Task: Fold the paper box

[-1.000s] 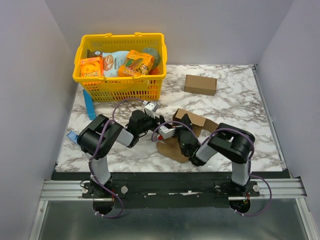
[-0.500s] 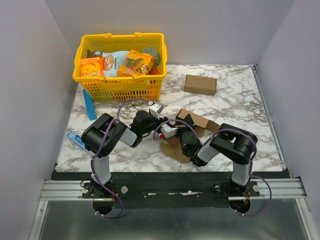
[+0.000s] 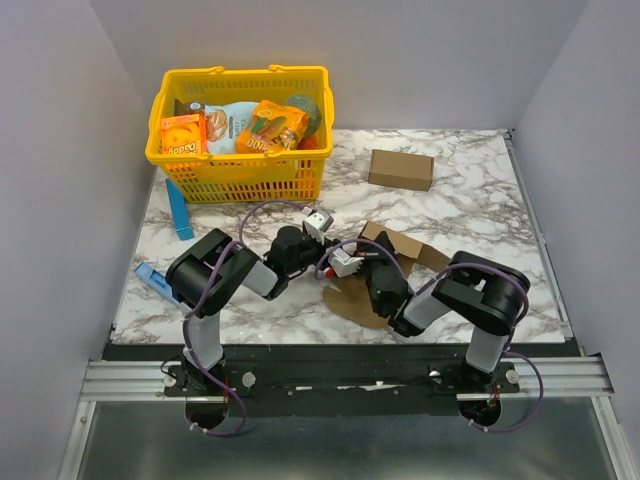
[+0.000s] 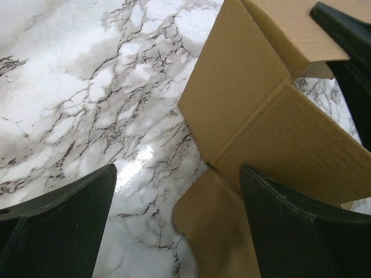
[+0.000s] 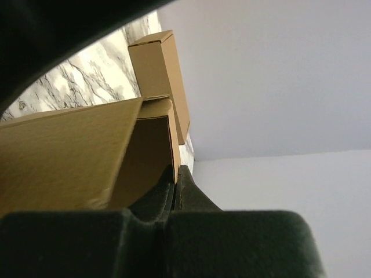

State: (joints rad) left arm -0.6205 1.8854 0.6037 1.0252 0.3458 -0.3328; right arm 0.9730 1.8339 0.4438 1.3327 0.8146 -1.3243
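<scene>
One paper box (image 3: 393,243) is counted, lying at the near middle of the marble table (image 3: 480,215) — part of it is raised into walls, while a flat flap is spread toward the near edge. It is met by two arms. The left gripper (image 4: 177,174) is held wide apart with nothing grasped; between its fingers (image 4: 61,231) only marble and the box's lower corner are seen, the cardboard lying against the inner side of one finger. The right gripper (image 5: 175,186) is pinched almost closed on the thin edge of a raised panel of the box.

One longer brown carton (image 3: 400,169) is set well apart, at the back right. One yellow basket (image 3: 250,178) is placed at the back left corner, and two orange snack boxes (image 3: 182,135) are counted in it beside a pale blue packet (image 3: 232,117) and a green item (image 3: 312,108). Two blue things are found on the left: a blue strip (image 3: 180,210) just in front of the basket and a blue piece (image 3: 152,277) near the left arm's elbow.

The approach to the box from the left is crowded by the two wrists and their cables. Bare marble is left to the right of the box and behind it — up to the longer carton. The table is closed in by grey walls on the left, back and right.
</scene>
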